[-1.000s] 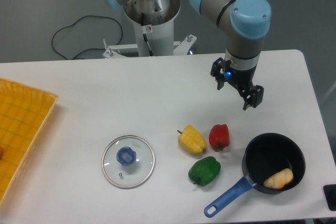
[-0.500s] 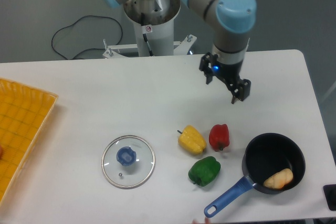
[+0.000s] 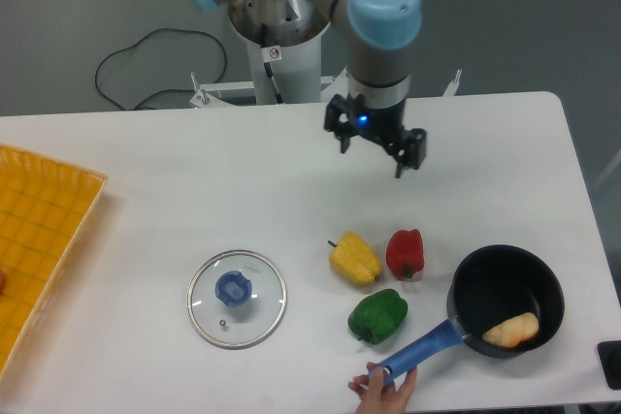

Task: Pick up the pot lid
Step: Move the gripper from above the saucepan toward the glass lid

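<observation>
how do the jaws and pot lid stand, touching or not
Apart. The camera view shows white table between the open jaws and the pot lid.

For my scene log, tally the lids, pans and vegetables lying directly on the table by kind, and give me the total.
Lid: 1
Pan: 1
Vegetables: 3 (yellow one, red one, green one)
Total: 5

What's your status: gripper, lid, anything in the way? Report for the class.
Gripper open, holding nothing. Pot lid flat, blue knob up. Person's hand at blue pan handle, off the lid.
</observation>
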You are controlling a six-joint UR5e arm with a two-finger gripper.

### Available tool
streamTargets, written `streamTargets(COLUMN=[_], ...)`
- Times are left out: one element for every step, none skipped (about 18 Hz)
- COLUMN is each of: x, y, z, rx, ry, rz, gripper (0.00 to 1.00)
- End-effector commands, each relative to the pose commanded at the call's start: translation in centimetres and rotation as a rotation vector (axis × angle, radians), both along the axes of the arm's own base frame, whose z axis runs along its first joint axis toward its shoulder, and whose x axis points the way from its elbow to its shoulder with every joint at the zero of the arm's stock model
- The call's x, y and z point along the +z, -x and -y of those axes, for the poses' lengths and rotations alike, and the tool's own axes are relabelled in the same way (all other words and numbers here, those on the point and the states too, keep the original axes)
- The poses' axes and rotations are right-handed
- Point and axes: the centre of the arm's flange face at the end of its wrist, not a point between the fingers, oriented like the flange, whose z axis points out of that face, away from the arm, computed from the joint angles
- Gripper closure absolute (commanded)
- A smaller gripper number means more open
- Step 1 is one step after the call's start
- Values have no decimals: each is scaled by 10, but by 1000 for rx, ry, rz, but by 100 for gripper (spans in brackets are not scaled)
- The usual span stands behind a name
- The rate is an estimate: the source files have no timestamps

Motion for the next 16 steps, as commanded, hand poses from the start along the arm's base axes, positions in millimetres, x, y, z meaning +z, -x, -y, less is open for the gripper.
streamTargets(x=[0,-2,-7,-9,-14,-16,-21,-30,-40,-48,-56,-63,-67,-73,-79,-84], y=[-6,-15,-21,-26,-31,-35,-39,-45,-53,-58,-64,-65,-65,-65,-70,-75], z=[-8,-18,-28,-40,-54,-68,-81,-95,-107,-117,-126,-132,-136,-139,-144,-149], rx=[14,18,17,0,-24,-47,-69,-92,-109,-119,-131,-135,-136,-140,-152,-165], ry=[-1,-2,3,4,9,14,27,47,66,72,69,60,50,52,54,56], rz=[1,4,11,12,16,11,-4,-24,-48,-76,-95,-103,-107,-100,-92,-83], gripper=[0,0,0,0,0,0,0,0,0,0,0,0,0,0,0,0])
